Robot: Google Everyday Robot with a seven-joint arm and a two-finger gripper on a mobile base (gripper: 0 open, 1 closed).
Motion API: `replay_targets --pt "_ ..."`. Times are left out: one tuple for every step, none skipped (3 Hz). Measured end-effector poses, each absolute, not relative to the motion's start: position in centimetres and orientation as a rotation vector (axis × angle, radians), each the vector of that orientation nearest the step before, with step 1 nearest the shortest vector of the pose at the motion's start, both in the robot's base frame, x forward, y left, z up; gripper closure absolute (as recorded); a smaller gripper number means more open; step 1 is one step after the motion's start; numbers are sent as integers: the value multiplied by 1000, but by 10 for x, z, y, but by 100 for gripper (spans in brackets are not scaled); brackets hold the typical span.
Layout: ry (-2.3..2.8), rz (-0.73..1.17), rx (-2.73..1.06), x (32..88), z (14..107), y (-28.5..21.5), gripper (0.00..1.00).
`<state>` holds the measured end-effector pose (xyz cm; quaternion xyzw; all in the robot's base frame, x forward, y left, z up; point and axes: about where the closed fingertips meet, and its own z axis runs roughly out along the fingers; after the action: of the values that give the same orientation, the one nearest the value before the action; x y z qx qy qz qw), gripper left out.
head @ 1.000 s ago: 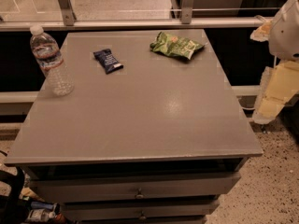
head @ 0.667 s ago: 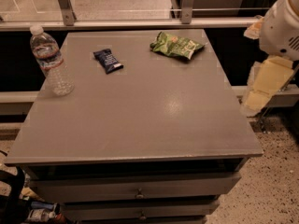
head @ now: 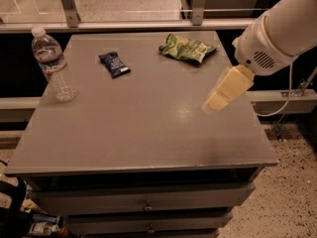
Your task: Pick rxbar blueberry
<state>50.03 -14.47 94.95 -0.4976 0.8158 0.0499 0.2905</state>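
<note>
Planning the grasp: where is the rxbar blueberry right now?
The rxbar blueberry lies on the table, left of centre in the camera view, between the water bottle and the green snack bag; the gripper hovers over the right side.

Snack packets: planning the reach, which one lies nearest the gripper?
The green bag, far right, just beyond where the gripper hovers over the table; the dark blue bar lies further left.

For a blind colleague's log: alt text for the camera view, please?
A robot arm's hand hangs over the right side of a gray table, apart from the dark blue rxbar blueberry lying near the back. A water bottle stands at left; a green snack bag lies back right.
</note>
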Motion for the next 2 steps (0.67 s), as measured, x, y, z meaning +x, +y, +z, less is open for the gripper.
replay_targets --pt "2160 279 -1169 519 920 -116 0" --pt "2101 350 -1033 557 906 -87 0"
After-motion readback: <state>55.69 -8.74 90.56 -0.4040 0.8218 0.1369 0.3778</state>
